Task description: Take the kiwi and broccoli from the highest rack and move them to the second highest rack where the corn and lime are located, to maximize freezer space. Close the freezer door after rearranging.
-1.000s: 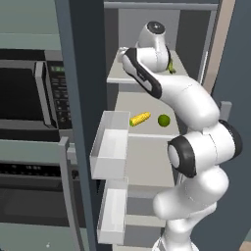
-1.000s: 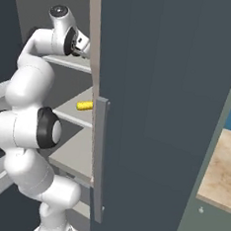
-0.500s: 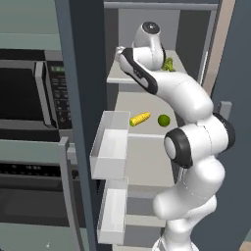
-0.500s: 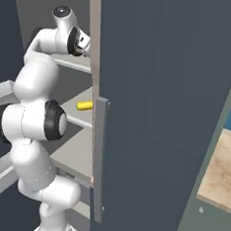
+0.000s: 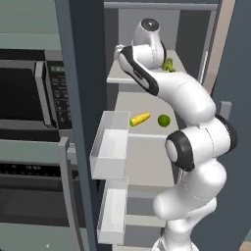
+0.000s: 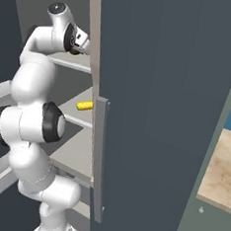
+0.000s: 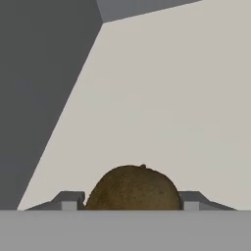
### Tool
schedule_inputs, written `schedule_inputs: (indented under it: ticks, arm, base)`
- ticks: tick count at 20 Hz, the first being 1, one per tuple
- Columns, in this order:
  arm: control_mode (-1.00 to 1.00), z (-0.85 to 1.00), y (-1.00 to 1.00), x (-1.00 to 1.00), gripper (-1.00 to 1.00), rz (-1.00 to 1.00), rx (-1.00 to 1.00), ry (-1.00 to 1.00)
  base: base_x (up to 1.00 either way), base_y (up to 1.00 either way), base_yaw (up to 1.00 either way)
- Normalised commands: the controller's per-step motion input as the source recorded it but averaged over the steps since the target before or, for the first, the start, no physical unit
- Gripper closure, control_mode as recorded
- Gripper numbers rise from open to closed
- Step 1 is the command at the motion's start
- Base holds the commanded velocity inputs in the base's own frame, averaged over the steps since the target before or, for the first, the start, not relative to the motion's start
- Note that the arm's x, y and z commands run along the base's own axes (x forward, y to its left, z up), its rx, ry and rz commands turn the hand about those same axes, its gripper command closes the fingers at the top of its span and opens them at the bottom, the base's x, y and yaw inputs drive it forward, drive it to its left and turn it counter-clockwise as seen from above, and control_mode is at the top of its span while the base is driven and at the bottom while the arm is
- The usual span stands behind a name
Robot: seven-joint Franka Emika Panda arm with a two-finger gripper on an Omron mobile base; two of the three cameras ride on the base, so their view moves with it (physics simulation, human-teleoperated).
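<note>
The arm reaches high into the open freezer, and the gripper [image 7: 131, 203] sits on the highest rack [image 5: 122, 78] with the brown kiwi [image 7: 132, 188] right between its fingertips [image 7: 68, 200]. In the hand view each tip sits hard against a side of the kiwi, no gap showing, so the jaws are pinching the fruit. Beyond the kiwi, ahead of the gripper, runs bare pale shelf up to the grey back corner of the compartment.

From the left base view, the broccoli [image 5: 167, 64] peeks out green just beside the hand, on the same top rack, partly hidden behind the white wrist. Down below the gripper, on the second highest rack [image 5: 147, 130], the yellow corn [image 5: 140, 118] lies on its side, and the green lime [image 5: 163, 120] sits just beside it, the two apart but near. Both sit well below the hand and clear of it.

In the right base view the freezer door [image 6: 158, 106] stands open and covers much of the scene; the corn [image 6: 84, 105] pokes out yellow past its edge. To the left of the freezer, in the left base view, a dark microwave [image 5: 29, 98] sits in the cabinetry.
</note>
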Motion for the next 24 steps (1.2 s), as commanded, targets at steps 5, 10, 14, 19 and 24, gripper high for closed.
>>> schedule_inputs:
  ticks: [5, 10, 14, 19, 24]
  arm:
    - [-1.0, -0.01, -0.24, -1.0, 1.0, 0.0, 0.13, -0.63]
    - [-1.0, -0.1, -0.19, -1.0, 1.0, 0.0, 0.02, -0.36]
    - [-1.0, -0.31, -0.13, -1.0, 1.0, 0.0, -0.02, -0.11]
    - [-1.0, -0.52, -0.25, -1.0, 1.0, 0.0, -0.03, -0.05]
    - [-1.0, -0.59, -0.23, -0.54, 1.0, 0.0, -0.2, 0.19]
  base:
    - [0.0, 0.0, 0.0]
    - [0.0, 0.0, 0.0]
    - [0.0, 0.0, 0.0]
    - [0.0, 0.0, 0.0]
    - [0.0, 0.0, 0.0]
